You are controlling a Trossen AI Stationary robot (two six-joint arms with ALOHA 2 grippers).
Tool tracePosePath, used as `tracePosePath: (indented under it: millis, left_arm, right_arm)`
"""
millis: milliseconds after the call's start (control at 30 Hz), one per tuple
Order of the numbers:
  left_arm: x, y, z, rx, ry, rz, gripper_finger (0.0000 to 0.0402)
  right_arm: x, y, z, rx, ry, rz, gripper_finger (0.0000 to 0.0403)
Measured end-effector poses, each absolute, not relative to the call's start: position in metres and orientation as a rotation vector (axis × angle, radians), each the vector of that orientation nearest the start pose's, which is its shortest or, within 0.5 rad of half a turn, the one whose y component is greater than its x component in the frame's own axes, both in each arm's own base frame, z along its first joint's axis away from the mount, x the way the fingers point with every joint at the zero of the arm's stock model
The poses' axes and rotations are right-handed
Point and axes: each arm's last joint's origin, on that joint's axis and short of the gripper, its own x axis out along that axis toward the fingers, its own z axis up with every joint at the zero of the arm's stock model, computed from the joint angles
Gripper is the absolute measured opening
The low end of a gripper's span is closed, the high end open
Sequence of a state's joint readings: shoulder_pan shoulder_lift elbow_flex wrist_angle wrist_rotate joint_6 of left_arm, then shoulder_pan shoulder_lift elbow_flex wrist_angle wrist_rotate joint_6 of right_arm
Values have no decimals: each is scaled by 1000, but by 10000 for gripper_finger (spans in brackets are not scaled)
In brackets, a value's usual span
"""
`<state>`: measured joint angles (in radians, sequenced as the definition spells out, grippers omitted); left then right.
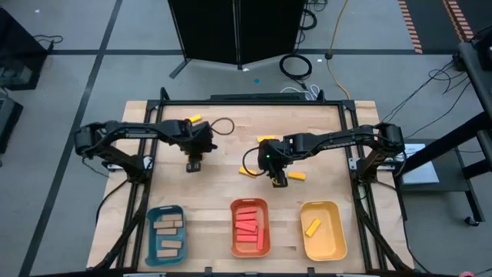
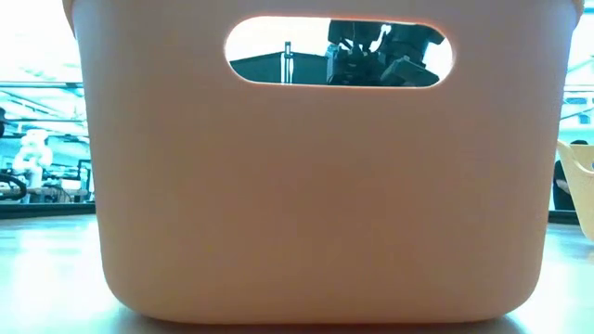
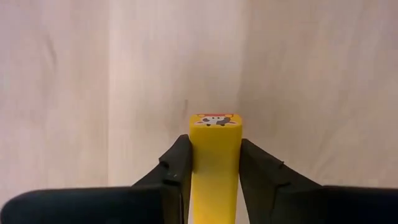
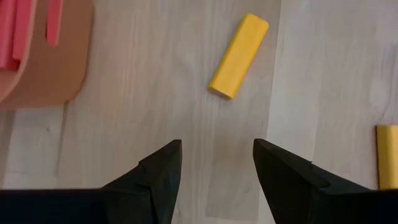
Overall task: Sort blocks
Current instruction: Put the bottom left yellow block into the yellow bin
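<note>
Pretty far along by the look of it. Tan blocks [image 1: 168,234] already stacked in the blue tray [image 1: 151,217] at about 7 o'clock on the table [image 1: 231,146], red blocks [image 1: 247,225] filling the orange tray [image 1: 234,208] at 6 o'clock, and just one yellow block [image 1: 312,226] sitting in the yellow tray [image 1: 334,209] at 5 o'clock. So only yellows left, as far as can be seen: one loose near the back edge at roughly 11 o'clock [image 1: 195,118], one just left of centre [image 1: 246,172], one just right of centre [image 1: 297,176], plus another yellow bit by the right arm's wrist that can't be made out properly.

Left gripper [image 3: 214,163] out around 10 o'clock, pointing down at bare wood, pinching a yellow block [image 3: 215,163] on end between both fingers [image 3: 176,167]. Printed end face showing up top. Still a fair way from the yellow tray, so probably a carry across next.

Right gripper [image 4: 216,163] hovering near the middle of the table, jaws about half open with nothing between them, a yellow block [image 4: 239,56] lying flat just ahead and the orange tray's corner [image 4: 59,68] off to one side. Looks lined up for a grab, not touching yet.

Low view mostly blocked by the orange tray wall, so no help there.
</note>
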<state>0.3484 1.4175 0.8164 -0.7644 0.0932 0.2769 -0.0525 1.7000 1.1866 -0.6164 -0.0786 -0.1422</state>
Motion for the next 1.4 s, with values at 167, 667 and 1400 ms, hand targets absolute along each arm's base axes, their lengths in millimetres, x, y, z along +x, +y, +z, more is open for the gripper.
tracePosePath:
  millis: [167, 667, 1400]
  left_arm:
    - [239, 72, 221, -132, 816, -112, 95]
    - [199, 35, 215, -70, -122, -48, 97]
    - [225, 17, 197, -46, -216, 13, 97]
  right_arm:
    - [342, -19, 212, -60, 1069, 93, 194]
    - [379, -23, 248, -34, 538, 34, 194]
    - [398, -24, 245, 35, 362, -14, 194]
